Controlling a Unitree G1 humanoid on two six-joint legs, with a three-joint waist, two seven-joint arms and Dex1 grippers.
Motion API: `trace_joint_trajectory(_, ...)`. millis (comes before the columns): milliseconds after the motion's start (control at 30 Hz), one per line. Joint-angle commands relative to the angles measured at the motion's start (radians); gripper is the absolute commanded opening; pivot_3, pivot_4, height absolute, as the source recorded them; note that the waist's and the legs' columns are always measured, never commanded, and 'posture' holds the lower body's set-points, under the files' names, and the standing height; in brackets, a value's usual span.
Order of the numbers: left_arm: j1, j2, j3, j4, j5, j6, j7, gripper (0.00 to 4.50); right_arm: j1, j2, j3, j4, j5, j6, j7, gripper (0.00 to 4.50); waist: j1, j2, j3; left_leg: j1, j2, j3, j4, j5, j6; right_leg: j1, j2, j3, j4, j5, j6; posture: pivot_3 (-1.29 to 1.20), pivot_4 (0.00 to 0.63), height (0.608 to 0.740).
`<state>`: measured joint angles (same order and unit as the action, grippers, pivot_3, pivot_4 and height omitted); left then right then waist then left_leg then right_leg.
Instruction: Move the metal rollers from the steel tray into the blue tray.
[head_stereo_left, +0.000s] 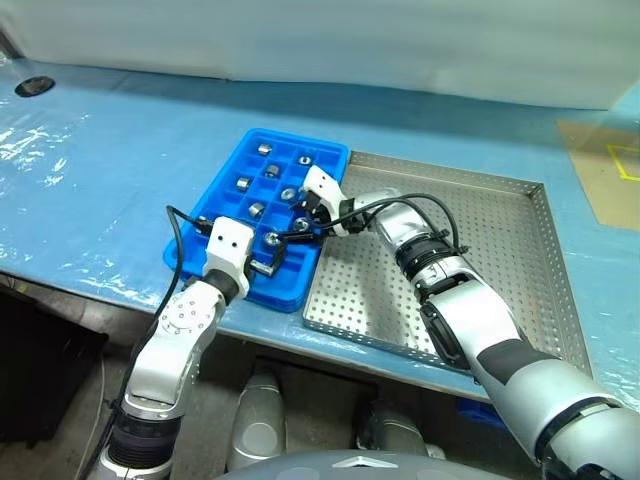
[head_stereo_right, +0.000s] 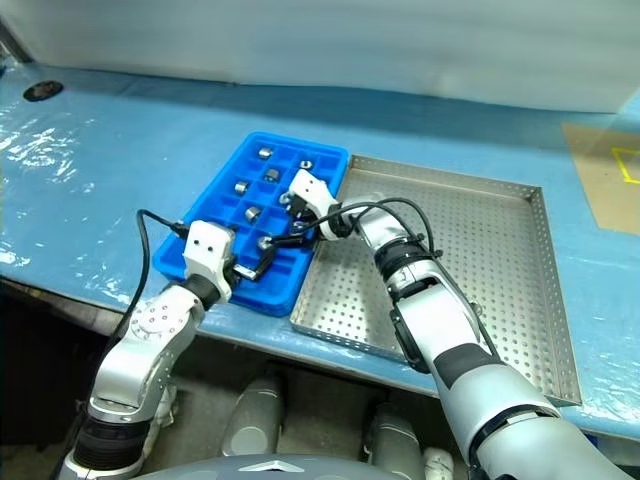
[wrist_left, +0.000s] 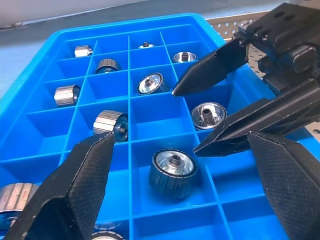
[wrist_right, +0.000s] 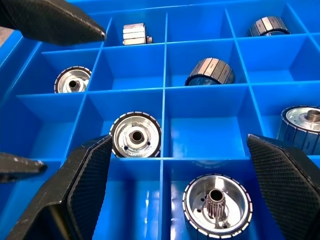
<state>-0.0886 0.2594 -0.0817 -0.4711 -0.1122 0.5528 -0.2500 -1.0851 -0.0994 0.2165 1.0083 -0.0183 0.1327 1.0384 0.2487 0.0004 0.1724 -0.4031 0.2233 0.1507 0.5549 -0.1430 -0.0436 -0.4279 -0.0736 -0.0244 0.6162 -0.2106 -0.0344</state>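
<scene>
Steel tray on right, bare where visible. Blue tray touching its left rim, metal rollers sitting 1 per compartment. R gripper & L gripper over blue tray's near-right part, both wide apart, holding nothing.

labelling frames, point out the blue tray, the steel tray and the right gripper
blue tray (head_stereo_left: 222, 190): left eye view, bare left rim.
steel tray (head_stereo_left: 500, 250): left eye view, bare perforated floor.
right gripper (head_stereo_left: 300, 222): left eye view, midway between its open fingertips.

Ten metal rollers; one blue tray; one steel tray.
</scene>
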Motion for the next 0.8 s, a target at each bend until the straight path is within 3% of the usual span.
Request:
trace_joint_trajectory(33, -0.055, 0.003, -0.005, 0.01, 0.012, -0.03, -0.005, 4.5, -0.036, 0.02, -0.018, -0.002, 0.01, -0.038, 0.0, 4.39, 0.008, 0.0, 0.0, 0.0, 0.0, 0.0, 0.0, 0.0, 0.0, -0.001, 0.0, 0.0, 0.001, 0.0, -0.001, 0.65, 0.15, 0.74)
trace_joint_trajectory(533, -0.127, 0.01, -0.037, 0.106, 0.015, -0.067, -0.073, 4.5, 0.008, -0.055, -0.068, -0.053, 0.036, -0.018, -0.001, 4.39, 0.021, 0.0, 0.0, -0.002, 0.0, 0.001, 0.0, 0.002, -0.002, -0.005, 0.0, 0.0, 0.005, -0.001, -0.004, 0.54, 0.15, 0.74)
trace_joint_trajectory(800, -0.233, 0.011, -0.011, 0.186, -0.03, -0.081, -0.134, 4.5, 0.072, -0.099, -0.165, -0.298, 0.217, 0.158, 0.151, 4.39, 0.037, 0.0, 0.0, -0.01, 0.0, 0.002, 0.008, 0.002, -0.001, -0.008, 0.0, -0.001, 0.005, -0.001, -0.003, 0.41, 0.15, 0.74)
